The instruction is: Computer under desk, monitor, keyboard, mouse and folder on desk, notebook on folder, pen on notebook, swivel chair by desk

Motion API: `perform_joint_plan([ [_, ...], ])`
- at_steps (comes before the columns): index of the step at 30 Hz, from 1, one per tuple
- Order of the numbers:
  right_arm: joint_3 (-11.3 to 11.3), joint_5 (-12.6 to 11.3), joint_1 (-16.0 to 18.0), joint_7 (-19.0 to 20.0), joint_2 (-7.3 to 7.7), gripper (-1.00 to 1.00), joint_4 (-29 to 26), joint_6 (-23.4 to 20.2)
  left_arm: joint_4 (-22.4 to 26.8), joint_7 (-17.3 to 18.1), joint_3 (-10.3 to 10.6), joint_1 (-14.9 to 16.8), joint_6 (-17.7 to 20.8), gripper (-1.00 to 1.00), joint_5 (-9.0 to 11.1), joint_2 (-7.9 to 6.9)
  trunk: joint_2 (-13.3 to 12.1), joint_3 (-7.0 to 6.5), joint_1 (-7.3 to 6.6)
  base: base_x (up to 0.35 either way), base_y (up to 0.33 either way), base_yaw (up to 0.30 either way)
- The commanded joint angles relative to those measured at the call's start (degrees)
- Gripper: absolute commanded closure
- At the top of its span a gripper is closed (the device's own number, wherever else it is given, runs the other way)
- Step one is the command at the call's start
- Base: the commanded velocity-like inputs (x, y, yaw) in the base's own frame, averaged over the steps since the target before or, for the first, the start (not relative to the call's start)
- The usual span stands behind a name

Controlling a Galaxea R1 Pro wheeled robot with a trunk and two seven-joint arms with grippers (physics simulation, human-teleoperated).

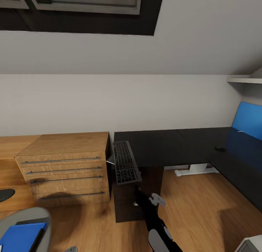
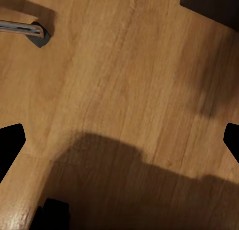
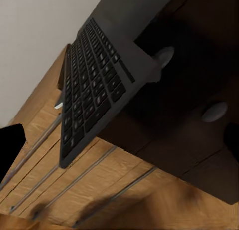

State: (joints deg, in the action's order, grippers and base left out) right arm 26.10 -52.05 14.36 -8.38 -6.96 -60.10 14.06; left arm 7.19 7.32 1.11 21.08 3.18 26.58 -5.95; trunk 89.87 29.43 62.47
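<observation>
The flat black rectangular keyboard with pale key markings is lying on the left end of the large L-shaped table with a black top, its near end sticking out past the table's front edge. In the right wrist view the same keyboard is hanging over the black drawer pedestal, whose round pale knobs are showing below it. The light wooden drawer cabinet with long metal handles is standing just beside the table on its left. The bright blue back panel is rising at the table's far right, with a small dark object sitting on the top near it; what that object is I cannot tell.

The right arm is reaching forward below the keyboard, and its tool is sitting near the pedestal front, holding nothing; its dark fingertips are lying at opposite edges of the wrist view, so it is standing wide. The left tool's fingertips are likewise spread wide over the wooden floor.

At lower left, the thin bright blue folder is resting on the grey seat of the swivel chair
</observation>
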Motion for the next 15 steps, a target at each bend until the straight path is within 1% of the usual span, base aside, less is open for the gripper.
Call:
perform_joint_plan([
  [1,0.2,-1.9,0.1,-0.2,0.08,-1.0,0.0,0.4,0.1,0.2,0.1,0.0,0.3,-1.0,0.5,-0.03,0.0,0.06,0.0,0.0,0.0,0.0],
  [2,0.2,-4.4,0.1,-0.2,0.3,-1.0,0.0,0.4,0.2,0.2,0.1,0.0,0.3,-1.0,0.5,-0.03,0.0,0.06,0.0,0.0,0.0,0.0],
  [3,0.2,-5.6,0.1,-0.2,0.45,-1.0,0.0,0.4,0.2,0.2,0.1,0.0,0.3,-1.0,0.5,-0.03,0.0,0.06,0.0,0.0,0.0,0.0],
  [4,0.3,-7.6,0.1,-0.2,0.79,-1.0,0.0,0.4,0.3,0.2,0.1,0.0,0.3,-1.0,0.5,-0.03,0.0,0.06,0.0,0.0,0.0,0.0],
  [7,0.4,-9.9,0.1,-0.2,1.21,-1.0,0.0,0.4,0.3,0.2,0.1,0.0,0.3,-1.0,0.5,-0.03,0.0,0.06,0.0,0.0,0.0,0.0],
  [10,0.5,-10.9,0.1,-0.2,1.34,-1.0,-0.1,0.4,0.4,0.2,0.1,0.0,0.3,-1.0,0.5,-0.03,0.0,0.06,0.0,0.0,0.0,0.0],
  [15,0.4,-11.6,0.1,-0.2,1.45,-1.0,-0.1,0.4,0.4,0.2,0.1,0.0,0.3,-1.0,0.5,-0.03,0.0,0.06,0.0,0.0,0.0,0.0],
])
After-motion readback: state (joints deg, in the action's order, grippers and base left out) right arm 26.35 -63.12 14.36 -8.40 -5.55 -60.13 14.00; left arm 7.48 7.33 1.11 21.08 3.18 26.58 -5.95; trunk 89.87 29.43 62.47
